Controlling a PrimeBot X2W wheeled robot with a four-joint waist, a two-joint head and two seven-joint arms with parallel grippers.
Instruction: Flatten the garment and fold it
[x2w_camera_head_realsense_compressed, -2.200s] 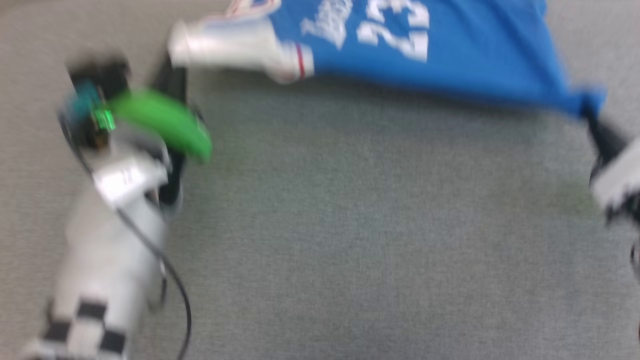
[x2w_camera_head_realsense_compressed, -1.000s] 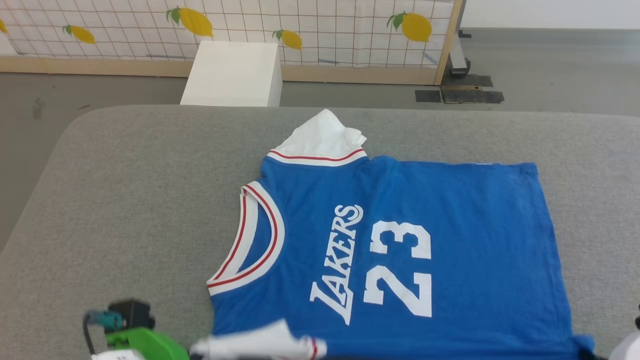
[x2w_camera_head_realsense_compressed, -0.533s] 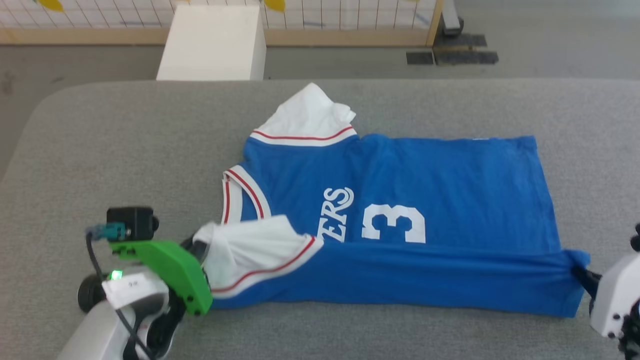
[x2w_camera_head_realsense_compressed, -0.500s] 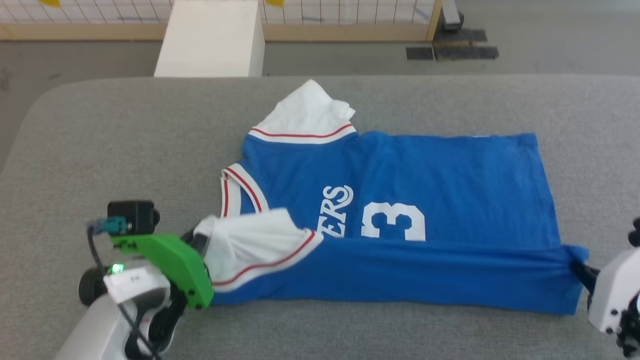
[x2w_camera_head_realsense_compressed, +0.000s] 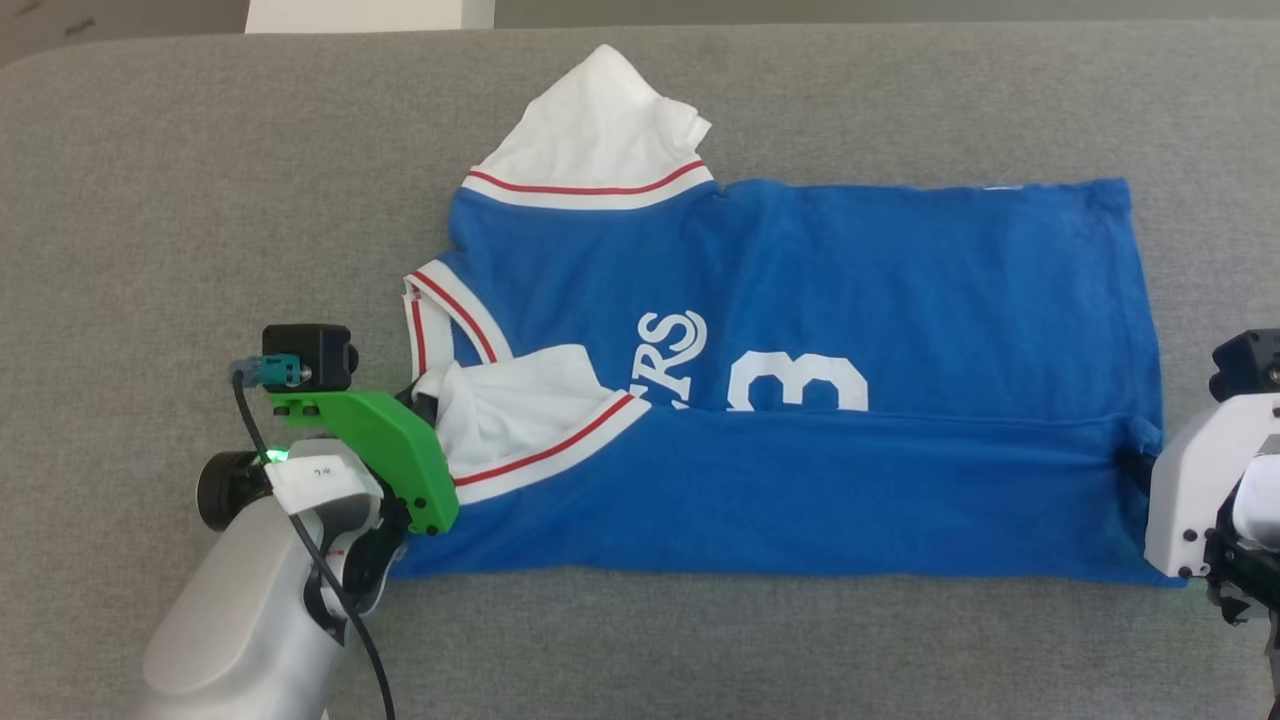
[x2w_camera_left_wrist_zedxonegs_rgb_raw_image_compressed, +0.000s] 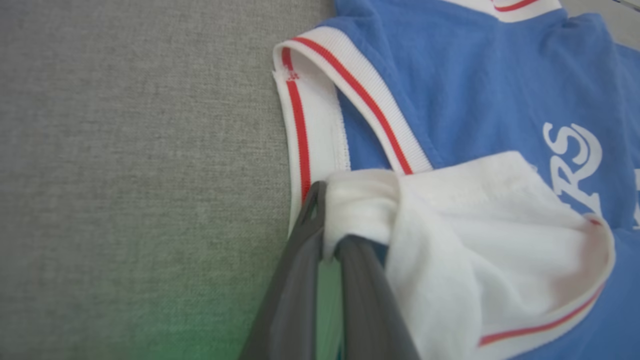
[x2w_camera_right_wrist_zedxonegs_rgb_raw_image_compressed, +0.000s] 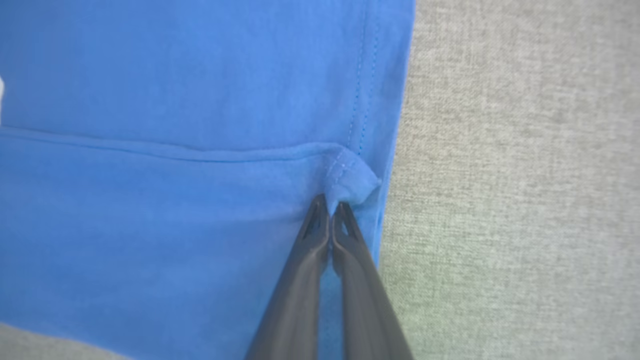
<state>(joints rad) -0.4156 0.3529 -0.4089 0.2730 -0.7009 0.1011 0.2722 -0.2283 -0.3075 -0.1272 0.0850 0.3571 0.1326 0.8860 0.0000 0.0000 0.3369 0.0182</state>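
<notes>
Head view: the royal-blue short-sleeved jersey T-shirt (x2w_camera_head_realsense_compressed: 850, 300), with white sleeves and red-striped white trim, lies flat mid-worktop. Collar points to the robot's left, hem to its right. The near long edge is folded up over the front, so only "RS" and the top of a "3" show. The far sleeve sticks out toward the far edge; the near sleeve is folded in over the chest.

The left gripper (x2w_camera_head_realsense_compressed: 428, 405) is at that near sleeve, tips mostly hidden under the green camera bracket (x2w_camera_head_realsense_compressed: 380, 450). The left wrist view settles it: fingers (x2w_camera_left_wrist_zedxonegs_rgb_raw_image_compressed: 300, 280) are closed tight on a bunch of white sleeve fabric, just beside the collar trim.

The right gripper (x2w_camera_head_realsense_compressed: 1135, 465) is at the hem end, its fingertips barely visible from the head. The right wrist view shows its fingers (x2w_camera_right_wrist_zedxonegs_rgb_raw_image_compressed: 305, 270) pinched together on a small blue tuft at the folded hem corner, right at the shirt's edge.

Surface: grey woven-fabric worktop (x2w_camera_head_realsense_compressed: 150, 200), far-left corner rounded. Beyond the far edge are a white box (x2w_camera_head_realsense_compressed: 370, 14) and a strip of grey floor (x2w_camera_head_realsense_compressed: 800, 10).
</notes>
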